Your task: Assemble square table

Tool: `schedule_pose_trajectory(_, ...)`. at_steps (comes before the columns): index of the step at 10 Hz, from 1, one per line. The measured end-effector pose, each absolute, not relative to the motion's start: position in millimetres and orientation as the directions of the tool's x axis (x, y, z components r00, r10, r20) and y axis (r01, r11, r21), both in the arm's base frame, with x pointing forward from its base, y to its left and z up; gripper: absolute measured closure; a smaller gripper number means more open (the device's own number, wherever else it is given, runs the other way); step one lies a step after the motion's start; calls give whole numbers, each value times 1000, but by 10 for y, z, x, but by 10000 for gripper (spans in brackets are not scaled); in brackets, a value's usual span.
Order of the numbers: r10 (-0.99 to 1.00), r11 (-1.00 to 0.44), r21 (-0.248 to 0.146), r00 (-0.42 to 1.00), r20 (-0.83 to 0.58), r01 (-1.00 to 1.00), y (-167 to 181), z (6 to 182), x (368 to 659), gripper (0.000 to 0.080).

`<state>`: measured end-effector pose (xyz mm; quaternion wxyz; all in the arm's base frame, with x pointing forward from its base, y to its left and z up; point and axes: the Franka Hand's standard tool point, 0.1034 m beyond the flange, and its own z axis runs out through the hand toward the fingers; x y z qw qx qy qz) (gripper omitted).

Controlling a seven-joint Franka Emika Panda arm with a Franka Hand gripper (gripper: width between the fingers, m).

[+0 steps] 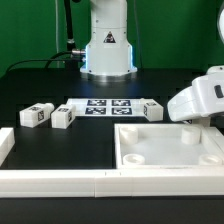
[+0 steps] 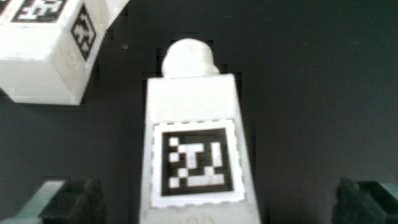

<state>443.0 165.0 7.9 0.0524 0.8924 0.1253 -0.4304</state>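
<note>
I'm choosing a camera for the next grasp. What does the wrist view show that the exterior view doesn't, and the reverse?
Only the wrist view: a short white plastic leg post with a black-and-white tag, lying inside the open gripper, apart from both fingertips.
Only the exterior view: the large white square panel, the marker board, two more leg posts at the exterior view's left, the robot base.
Both: the black table, and probably the leg post beside the board.

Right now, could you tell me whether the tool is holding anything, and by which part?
Nothing is held. The tool is open, its fingers standing clear on either side of a white leg post.
</note>
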Motion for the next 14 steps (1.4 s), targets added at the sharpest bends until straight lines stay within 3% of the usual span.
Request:
schedule_pose_trajectory(2, 178, -963, -14, 598, -781, 268, 1646, 62, 4418, 151)
schedule_pose_trajectory(3, 178, -963, -14, 598, -782, 268, 1643, 59, 4416, 242)
schedule_pose_trajectory(4, 177, -964, -14, 598, -782, 267, 1638, 59, 4419, 242)
schedule_pose_trajectory(5, 177, -964, -14, 598, -782, 266, 1635, 60, 4421, 454)
schedule_pose_trajectory(6, 176, -964, -14, 599, -781, 266, 1632, 64, 4428, 514)
schedule_pose_trajectory(9, 187, -962, -20, 605, -774, 272, 1639, 202, 4478, 514)
schedule_pose_trajectory(12, 232, -954, -66, 581, -780, 292, 1521, 772, 4594, 514)
schedule_pose_trajectory(13, 264, -948, -90, 592, -762, 306, 1480, 859, 4667, 514)
schedule_pose_trajectory(14, 302, -938, -103, 634, -712, 331, 1488, 804, 4729, 512)
